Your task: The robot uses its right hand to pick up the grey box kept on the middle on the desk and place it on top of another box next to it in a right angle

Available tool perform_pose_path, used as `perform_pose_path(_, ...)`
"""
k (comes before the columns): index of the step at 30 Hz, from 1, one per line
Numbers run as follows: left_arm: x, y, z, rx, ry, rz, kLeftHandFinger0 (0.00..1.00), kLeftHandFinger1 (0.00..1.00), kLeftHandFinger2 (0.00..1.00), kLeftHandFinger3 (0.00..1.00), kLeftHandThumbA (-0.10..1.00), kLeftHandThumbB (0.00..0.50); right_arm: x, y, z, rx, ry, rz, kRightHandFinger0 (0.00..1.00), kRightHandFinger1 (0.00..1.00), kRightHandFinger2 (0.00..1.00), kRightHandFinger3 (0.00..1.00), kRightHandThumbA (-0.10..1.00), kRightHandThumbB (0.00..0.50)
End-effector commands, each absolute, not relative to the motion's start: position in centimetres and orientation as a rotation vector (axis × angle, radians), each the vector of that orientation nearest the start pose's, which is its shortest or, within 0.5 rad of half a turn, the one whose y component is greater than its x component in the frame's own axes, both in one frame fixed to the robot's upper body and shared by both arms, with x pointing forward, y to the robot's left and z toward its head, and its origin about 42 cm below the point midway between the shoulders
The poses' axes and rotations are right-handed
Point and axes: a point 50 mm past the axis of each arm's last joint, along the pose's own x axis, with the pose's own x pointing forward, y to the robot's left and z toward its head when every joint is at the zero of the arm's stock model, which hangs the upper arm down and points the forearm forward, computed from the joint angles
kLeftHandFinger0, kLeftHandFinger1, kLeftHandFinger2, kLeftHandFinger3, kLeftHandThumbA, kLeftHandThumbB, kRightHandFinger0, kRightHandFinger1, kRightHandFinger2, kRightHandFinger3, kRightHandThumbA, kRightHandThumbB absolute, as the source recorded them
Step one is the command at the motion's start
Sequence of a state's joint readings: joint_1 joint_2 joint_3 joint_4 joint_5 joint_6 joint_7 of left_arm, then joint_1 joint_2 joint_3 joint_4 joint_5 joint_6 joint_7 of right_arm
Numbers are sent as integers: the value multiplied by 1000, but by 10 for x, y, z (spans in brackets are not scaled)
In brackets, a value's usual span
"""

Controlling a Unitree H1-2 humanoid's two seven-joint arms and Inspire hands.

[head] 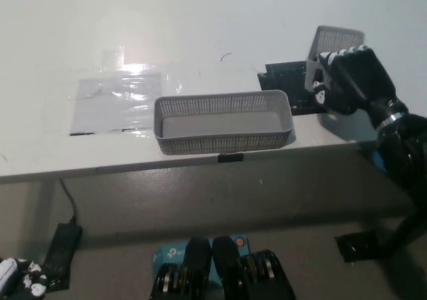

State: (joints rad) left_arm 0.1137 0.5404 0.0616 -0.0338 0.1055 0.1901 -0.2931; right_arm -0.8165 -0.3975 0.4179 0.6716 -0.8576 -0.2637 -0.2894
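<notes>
A grey mesh box lies lengthwise at the desk's front edge, near the middle. My black right hand is to its right and shut on a second grey mesh box, holding it lifted and tilted a little above the desk's right side. Only the upper part of that held box shows behind the hand. My white left hand hangs low at the bottom left corner, mostly cut off by the picture's edge.
A black mat lies on the white desk under the held box. A shiny clear sheet is taped left of the middle box. Below the desk, a black adapter with cable lies on the floor.
</notes>
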Motion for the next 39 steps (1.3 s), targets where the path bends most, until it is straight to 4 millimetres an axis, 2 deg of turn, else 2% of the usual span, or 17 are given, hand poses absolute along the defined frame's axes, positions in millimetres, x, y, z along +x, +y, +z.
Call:
perform_pose_path(1, 240, 407, 123, 624, 313, -156, 0, 0, 0, 147, -100, 500, 516, -219, 307, -1375, -809, 101, 0, 0, 202, 162, -100, 306)
perform_pose_path(5, 239, 407, 122, 633, 334, -148, 0, 0, 0, 149, -100, 500, 517, -210, 318, -1410, -856, 93, 0, 0, 211, 169, -100, 276)
perform_pose_path(10, 239, 405, 124, 645, 328, -160, 0, 0, 0, 149, -100, 500, 511, -192, 330, -1393, -908, 102, 0, 0, 218, 162, -100, 297)
perform_pose_path(12, 239, 405, 122, 636, 332, -160, 0, 0, 0, 150, -100, 500, 507, -182, 331, -1366, -911, 123, 0, 0, 214, 170, -100, 334)
perform_pose_path(14, 240, 405, 121, 633, 334, -163, 0, 0, 0, 140, -100, 500, 503, -171, 332, -1352, -924, 146, 0, 0, 191, 166, -100, 281)
perform_pose_path(16, 241, 405, 120, 625, 329, -165, 0, 0, 0, 139, -100, 500, 499, -165, 332, -1352, -927, 156, 0, 0, 187, 164, -100, 269)
perform_pose_path(17, 242, 404, 122, 626, 332, -166, 0, 0, 0, 141, -100, 500, 495, -160, 330, -1340, -924, 165, 0, 0, 189, 163, -100, 291)
perform_pose_path(18, 242, 404, 123, 636, 323, -175, 0, 0, 0, 142, -100, 500, 488, -150, 324, -1313, -928, 198, 0, 0, 185, 156, -100, 267)
perform_pose_path(21, 244, 405, 123, 615, 323, -175, 0, 0, 0, 119, -100, 500, 479, -139, 316, -1292, -934, 233, 0, 0, 185, 154, -100, 277)
perform_pose_path(25, 247, 405, 123, 631, 310, -182, 0, 0, 0, 115, -100, 500, 461, -122, 302, -1242, -998, 283, 0, 0, 192, 168, -100, 253)
perform_pose_path(27, 248, 403, 122, 641, 327, -180, 0, 0, 7, 135, -100, 500, 454, -116, 296, -1247, -1014, 299, 0, 0, 214, 200, -100, 233)
perform_pose_path(28, 248, 403, 123, 640, 324, -179, 0, 0, 1, 145, -100, 500, 448, -110, 290, -1227, -1007, 325, 0, 0, 246, 221, -100, 192)
perform_pose_path(32, 246, 400, 121, 629, 338, -168, 0, 0, 0, 152, -100, 500, 441, -104, 278, -1231, -1005, 357, 0, 2, 301, 301, -100, 240)
perform_pose_path(36, 247, 400, 118, 617, 323, -186, 0, 0, 0, 158, -100, 500, 442, -108, 270, -1255, -973, 372, 0, 0, 256, 254, -100, 248)
perform_pose_path(37, 247, 400, 119, 618, 318, -190, 0, 0, 0, 156, -100, 500, 442, -109, 269, -1255, -968, 372, 0, 3, 263, 244, -100, 297)
perform_pose_path(38, 248, 401, 119, 626, 318, -189, 0, 0, 0, 154, -100, 500, 443, -111, 267, -1250, -960, 373, 0, 0, 248, 240, -100, 262)
perform_pose_path(39, 248, 401, 119, 634, 318, -188, 0, 0, 0, 144, -100, 500, 444, -114, 261, -1238, -947, 373, 0, 0, 250, 226, -100, 265)
